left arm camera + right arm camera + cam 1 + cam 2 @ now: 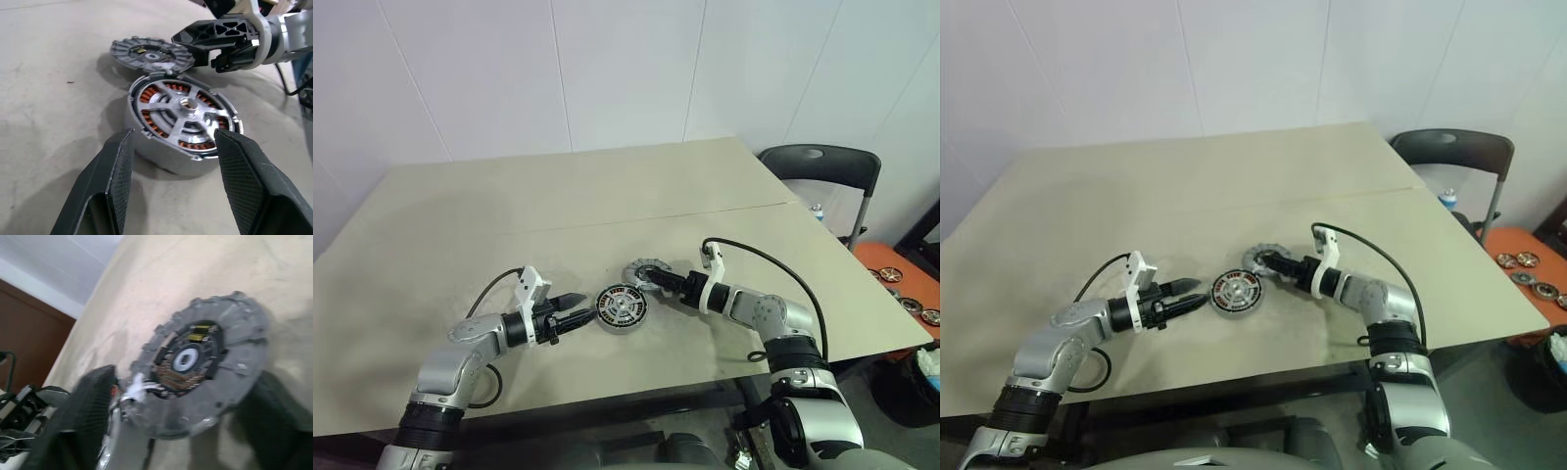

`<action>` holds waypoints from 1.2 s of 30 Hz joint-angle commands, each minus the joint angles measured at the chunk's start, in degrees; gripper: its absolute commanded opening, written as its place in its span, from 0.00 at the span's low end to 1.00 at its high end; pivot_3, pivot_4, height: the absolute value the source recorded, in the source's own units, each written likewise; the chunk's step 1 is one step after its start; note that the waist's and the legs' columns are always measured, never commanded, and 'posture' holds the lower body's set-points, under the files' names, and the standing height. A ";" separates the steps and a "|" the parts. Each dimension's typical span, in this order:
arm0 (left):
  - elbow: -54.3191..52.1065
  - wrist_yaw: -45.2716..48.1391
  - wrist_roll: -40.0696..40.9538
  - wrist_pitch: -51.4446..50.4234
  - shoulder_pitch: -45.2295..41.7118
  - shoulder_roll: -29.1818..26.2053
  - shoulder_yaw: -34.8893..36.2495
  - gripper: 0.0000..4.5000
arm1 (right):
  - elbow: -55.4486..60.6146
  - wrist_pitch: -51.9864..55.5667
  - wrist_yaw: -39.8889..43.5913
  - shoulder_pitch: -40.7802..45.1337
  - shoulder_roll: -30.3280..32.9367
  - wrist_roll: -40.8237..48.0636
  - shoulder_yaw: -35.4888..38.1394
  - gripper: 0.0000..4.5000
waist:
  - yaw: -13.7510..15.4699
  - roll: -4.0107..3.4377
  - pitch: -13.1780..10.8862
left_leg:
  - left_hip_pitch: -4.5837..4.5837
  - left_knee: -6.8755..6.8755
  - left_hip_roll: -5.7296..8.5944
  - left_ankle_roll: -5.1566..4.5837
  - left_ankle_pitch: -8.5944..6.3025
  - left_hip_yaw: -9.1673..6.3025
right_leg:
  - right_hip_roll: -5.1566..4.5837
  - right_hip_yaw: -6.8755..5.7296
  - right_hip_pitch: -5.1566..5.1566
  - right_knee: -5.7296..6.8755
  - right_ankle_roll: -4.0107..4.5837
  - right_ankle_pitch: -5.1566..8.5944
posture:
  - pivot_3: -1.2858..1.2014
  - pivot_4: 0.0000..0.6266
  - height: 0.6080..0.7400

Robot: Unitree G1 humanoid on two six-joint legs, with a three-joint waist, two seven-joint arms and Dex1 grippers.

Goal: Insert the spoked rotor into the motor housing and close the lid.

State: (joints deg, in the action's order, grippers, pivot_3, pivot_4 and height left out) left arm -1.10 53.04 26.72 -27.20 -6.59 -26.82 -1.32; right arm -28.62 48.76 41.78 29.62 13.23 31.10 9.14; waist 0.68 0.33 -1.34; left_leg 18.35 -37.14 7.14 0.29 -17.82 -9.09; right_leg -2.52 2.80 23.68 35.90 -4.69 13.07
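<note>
Roughly mid-table (460, 225): one motor housing (622, 308), lying flat with one spoked rotor (188, 105) already seated inside, copper windings visible between the spokes. One lid (644, 274), grey w/ notched edge, lies just behind the housing on its right side, overlapping or touching its rim. Left gripper (579, 317) sits just left of the housing, fingers (117, 171) apart just short of it, not gripping. Right gripper (658, 281) reaches in from the housing's right; fingers straddle the lid, can't tell if clamped. One chair (827, 166) far right. No readable writing anywhere.
</note>
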 commanded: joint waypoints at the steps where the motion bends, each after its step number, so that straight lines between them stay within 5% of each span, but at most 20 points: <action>1: -0.37 -0.17 -0.11 1.39 -1.09 -0.05 0.90 0.61 | 4.44 -4.17 2.94 -0.78 1.70 -3.57 -5.19 0.56 | 0.01 0.00 0.00 | 0.06 0.01 0.00 0.00 0.00 0.00 | 0.00 0.00 0.07 0.00 0.00 0.00 | 0.52 0.00 1.00; 5: 0.57 -0.35 -0.56 2.03 -1.27 0.03 0.69 0.61 | 9.75 -9.12 2.78 -0.26 1.63 -5.86 -7.79 0.26 | -0.26 -0.06 -0.04 | 0.10 0.05 0.00 -0.04 -0.03 0.04 | -0.01 0.02 0.12 -0.01 -0.01 0.00 | 0.52 0.00 1.00; 18: 2.21 -0.99 -1.40 3.07 -1.48 0.54 0.86 0.61 | 25.65 -24.84 13.30 -2.19 9.91 -16.64 -22.94 0.26 | 0.13 -0.13 -0.10 | 0.18 0.06 -0.01 -0.08 -0.06 0.03 | -0.01 0.01 0.17 -0.12 -0.03 0.01 | 0.52 0.00 1.00; 36: 3.77 -0.55 -1.83 3.74 -2.89 -0.11 1.09 0.61 | 29.12 -23.75 23.08 -6.92 18.31 -18.86 -29.05 0.26 | 0.17 -0.10 -0.14 | 0.21 0.10 -0.04 -0.29 -0.32 0.08 | -0.01 0.02 0.02 -0.59 -0.17 0.10 | 0.52 0.00 1.00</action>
State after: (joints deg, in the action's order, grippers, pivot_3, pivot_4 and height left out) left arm 4.03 52.28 24.94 -24.37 -8.76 -26.67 -0.96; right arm -1.33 24.68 63.86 22.06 30.65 12.49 -19.81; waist 0.84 0.23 -1.49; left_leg 18.55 -37.06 7.10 0.00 -18.15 -9.02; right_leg -2.54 2.82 23.69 35.32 -4.86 13.18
